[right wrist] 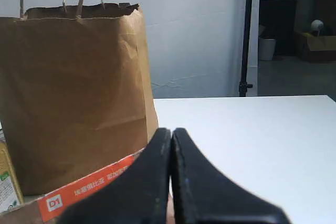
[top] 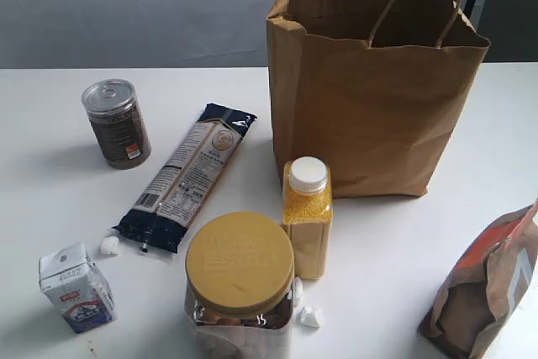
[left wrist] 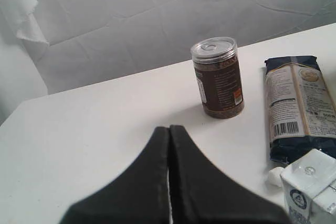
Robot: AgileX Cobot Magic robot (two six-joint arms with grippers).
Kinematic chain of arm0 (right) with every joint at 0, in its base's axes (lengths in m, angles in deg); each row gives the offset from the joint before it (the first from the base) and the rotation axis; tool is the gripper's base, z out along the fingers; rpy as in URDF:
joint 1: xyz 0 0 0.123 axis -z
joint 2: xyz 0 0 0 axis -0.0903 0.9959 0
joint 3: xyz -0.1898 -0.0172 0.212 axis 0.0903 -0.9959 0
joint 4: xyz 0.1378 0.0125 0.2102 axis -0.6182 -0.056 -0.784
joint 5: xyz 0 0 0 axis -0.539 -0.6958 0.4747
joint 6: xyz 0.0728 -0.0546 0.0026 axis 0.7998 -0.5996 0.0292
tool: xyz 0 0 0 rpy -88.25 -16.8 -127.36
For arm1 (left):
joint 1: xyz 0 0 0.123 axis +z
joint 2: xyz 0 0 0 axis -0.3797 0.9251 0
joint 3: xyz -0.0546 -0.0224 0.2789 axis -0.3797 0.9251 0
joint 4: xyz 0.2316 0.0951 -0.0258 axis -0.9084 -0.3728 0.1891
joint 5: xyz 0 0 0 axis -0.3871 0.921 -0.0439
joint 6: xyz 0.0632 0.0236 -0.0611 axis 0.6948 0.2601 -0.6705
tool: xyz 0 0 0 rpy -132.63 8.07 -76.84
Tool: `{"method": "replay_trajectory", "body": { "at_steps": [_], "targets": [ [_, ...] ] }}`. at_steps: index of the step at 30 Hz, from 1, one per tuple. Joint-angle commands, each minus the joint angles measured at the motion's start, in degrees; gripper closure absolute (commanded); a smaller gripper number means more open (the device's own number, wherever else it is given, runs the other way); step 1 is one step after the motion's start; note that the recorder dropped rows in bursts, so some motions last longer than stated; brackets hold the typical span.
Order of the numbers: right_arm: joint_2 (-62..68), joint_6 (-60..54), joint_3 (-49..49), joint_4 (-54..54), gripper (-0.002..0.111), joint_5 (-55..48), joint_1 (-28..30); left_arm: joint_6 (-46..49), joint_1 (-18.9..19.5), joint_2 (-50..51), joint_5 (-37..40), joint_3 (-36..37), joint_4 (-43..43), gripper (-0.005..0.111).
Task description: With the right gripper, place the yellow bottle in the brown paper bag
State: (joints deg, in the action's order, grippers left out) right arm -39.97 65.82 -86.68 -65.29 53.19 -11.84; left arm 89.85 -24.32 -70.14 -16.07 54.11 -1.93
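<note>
The white bench (top: 67, 124) carries everything. The brown paper bag (top: 370, 98) stands upright at its far side. The bag's mouth is open, its sides are creased and its cord handles rise above the rim.

In the left wrist view the left gripper (left wrist: 169, 129) hangs well above bare bench with its two dark fingers pressed together on nothing. In the right wrist view the right gripper (right wrist: 171, 132) is likewise closed and empty. It points level toward the bag, with the orange strip of a glossy pouch (top: 492, 292) just below it.

That pouch stands at the near right edge of the exterior view. A wide clear jar (top: 239, 292) with a big yellow lid stands near the front. A dark pasta packet (top: 187, 176) lies flat to the left of the bag.

The yellow bottle (top: 307, 220) stands upright in front of the bag, just beside the jar. It is slim and square-sided, filled with fine yellow grains almost to the neck, and has a white screw cap.

A brown can (top: 117, 124) stands far left and a small carton (top: 76, 287) near left. Small white lumps (top: 311, 317) lie by the jar.
</note>
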Motion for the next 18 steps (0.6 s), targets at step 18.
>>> {"method": "replay_trajectory", "body": {
  "at_steps": [18],
  "targets": [
    [5.6, 21.8, 8.4, -0.1, 0.108, -4.5, 0.4, -0.4, -0.2, -0.1, -0.3, 0.3, 0.1, 0.107]
  ]
}}
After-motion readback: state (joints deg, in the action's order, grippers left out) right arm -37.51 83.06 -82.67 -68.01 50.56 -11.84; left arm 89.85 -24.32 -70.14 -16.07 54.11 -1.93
